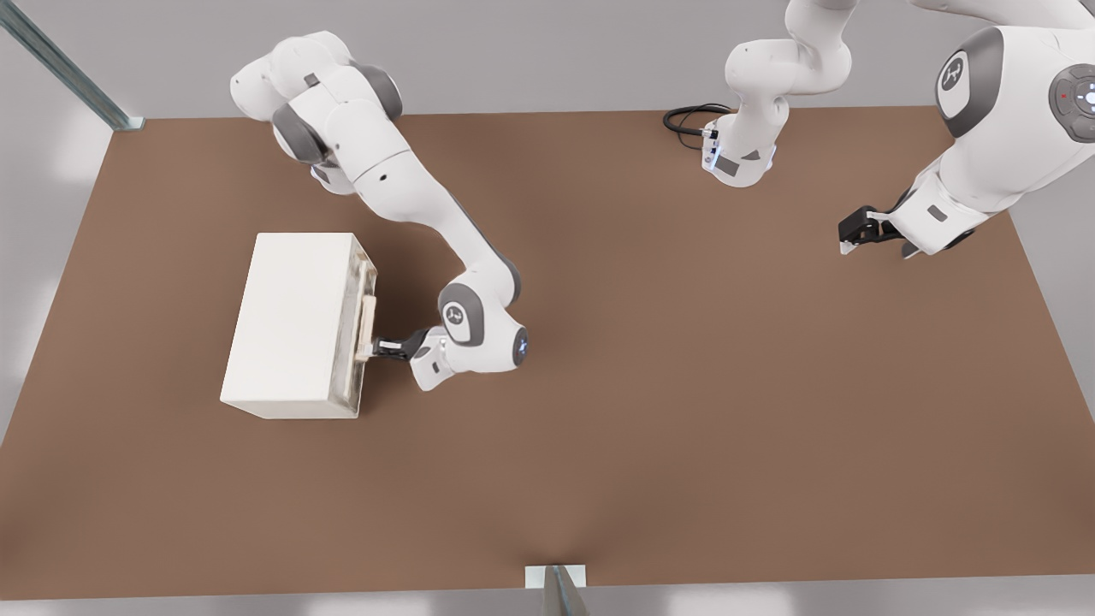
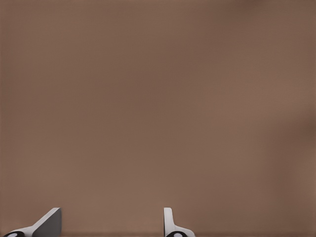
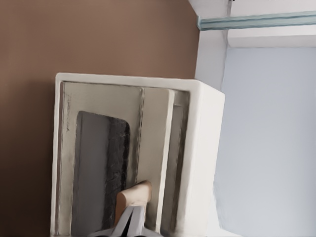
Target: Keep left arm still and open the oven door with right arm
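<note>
One oven (image 1: 287,325) sits on the brown worktop (image 1: 684,385), toward the front view's left, a plain cream box with its front facing the front view's right. The oven door (image 1: 352,329) covers that front as a cream-white frame around a see-through window, and it lies close against the body, only slightly off it along one edge. A pale tan bar handle (image 1: 368,321) runs along the door's outer face.

The right arm (image 1: 402,188) reaches down from the far side of the worktop, bends at a grey-capped elbow and brings its wrist level with the door. Its gripper (image 1: 376,346) points straight at the door's face and meets the handle near the end that lies closer to the front view's bottom. In the right wrist view the tan handle (image 3: 133,197) stands just ahead of the grey fingers (image 3: 129,223), which draw together to a narrow point at its end; they appear pinched on the handle. That same view shows the door frame (image 3: 155,148) and the dark window (image 3: 103,168) inside it, with the oven's outer wall (image 3: 205,163) beside them.

Well apart, at the front view's right, the left arm (image 1: 992,128) hangs over bare worktop with its stubby black gripper clear of the surface.
</note>
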{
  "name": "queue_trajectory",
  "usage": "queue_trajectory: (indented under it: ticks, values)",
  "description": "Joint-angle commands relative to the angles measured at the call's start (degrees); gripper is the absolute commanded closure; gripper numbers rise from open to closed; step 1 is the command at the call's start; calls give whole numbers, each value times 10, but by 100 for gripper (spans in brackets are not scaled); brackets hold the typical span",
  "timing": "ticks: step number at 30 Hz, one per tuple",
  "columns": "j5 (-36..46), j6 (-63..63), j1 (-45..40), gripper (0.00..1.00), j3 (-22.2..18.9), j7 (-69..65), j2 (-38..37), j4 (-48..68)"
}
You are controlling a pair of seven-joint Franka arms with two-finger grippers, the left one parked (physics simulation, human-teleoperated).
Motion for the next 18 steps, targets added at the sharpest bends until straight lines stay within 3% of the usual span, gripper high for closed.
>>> queue_trajectory:
  ticks: [1,3,4,5,7,9,10,12,16,18]
  values:
    - [59,-4,20,79,0,81,26,52]
    - [157,25,50,79,2,149,74,135]
    - [228,61,50,35,0,168,63,136]
    - [331,88,15,0,0,151,27,133]
    - [440,97,-98,0,1,-96,-45,134]
    - [445,106,-188,0,-5,-282,-133,121]
    - [440,116,-232,0,-2,-314,-228,35]
    - [440,122,-355,0,54,-351,-348,-70]
    - [428,175,-375,0,55,-358,-424,-163]
    - [428,176,-376,0,55,-358,-427,-165]
